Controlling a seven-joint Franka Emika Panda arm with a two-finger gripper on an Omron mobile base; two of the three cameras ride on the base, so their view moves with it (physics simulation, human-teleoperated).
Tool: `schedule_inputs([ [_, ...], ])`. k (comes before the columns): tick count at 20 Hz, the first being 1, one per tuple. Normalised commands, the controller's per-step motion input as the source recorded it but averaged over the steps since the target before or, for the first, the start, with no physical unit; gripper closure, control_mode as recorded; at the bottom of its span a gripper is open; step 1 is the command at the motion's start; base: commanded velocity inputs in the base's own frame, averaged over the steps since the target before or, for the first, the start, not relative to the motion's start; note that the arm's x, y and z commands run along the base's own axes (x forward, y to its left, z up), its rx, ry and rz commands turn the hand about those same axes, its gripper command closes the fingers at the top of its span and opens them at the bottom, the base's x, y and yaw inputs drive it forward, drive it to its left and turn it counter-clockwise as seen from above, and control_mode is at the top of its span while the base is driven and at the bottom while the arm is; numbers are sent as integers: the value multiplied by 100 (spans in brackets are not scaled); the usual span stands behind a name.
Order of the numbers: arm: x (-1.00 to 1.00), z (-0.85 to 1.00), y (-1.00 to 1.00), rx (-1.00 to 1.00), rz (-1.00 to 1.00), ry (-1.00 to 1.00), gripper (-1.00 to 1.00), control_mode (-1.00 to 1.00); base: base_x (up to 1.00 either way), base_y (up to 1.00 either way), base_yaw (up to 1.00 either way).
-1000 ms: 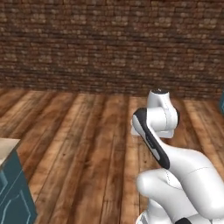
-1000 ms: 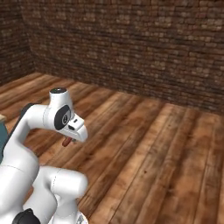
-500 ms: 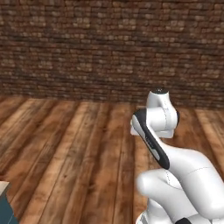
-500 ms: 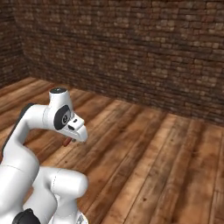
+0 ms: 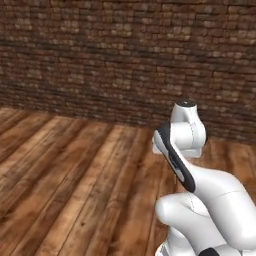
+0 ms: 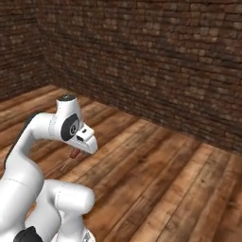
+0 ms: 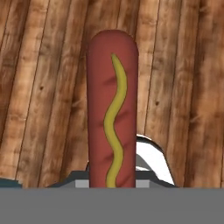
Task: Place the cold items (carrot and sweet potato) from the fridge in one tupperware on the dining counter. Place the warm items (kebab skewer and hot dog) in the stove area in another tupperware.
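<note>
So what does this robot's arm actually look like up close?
The arm is glossy white, built of fat rounded segments like bent tubes. A dark band runs along one link, and a grey cap tops the upper joint. From the right side, a round dark disc with a pale mark sits on the joint, beside a small boxy white wrist piece. No loose cables show.

A brick wall (image 5: 110,55) is closing off the far side, and in the right base view it is turning a corner at the far left (image 6: 42,42). Bare plank floor (image 5: 65,190) is lying open between the wall and the robot. In the hand view a hot dog (image 7: 112,109) is standing straight out ahead, covering the middle, with floor planks (image 7: 39,87) showing free on both sides.
</note>
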Motion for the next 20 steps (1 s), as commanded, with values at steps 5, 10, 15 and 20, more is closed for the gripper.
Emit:
schedule_inputs([
  [5, 0, 0, 0, 0, 0, 0, 100, 100, 100, -19, 59],
  [10, 0, 0, 0, 0, 0, 0, 100, 100, 100, -35, 67],
  [15, 0, 0, 0, 0, 0, 0, 100, 100, 100, -36, 70],
  [20, 0, 0, 0, 0, 0, 0, 100, 100, 100, -16, 59],
])
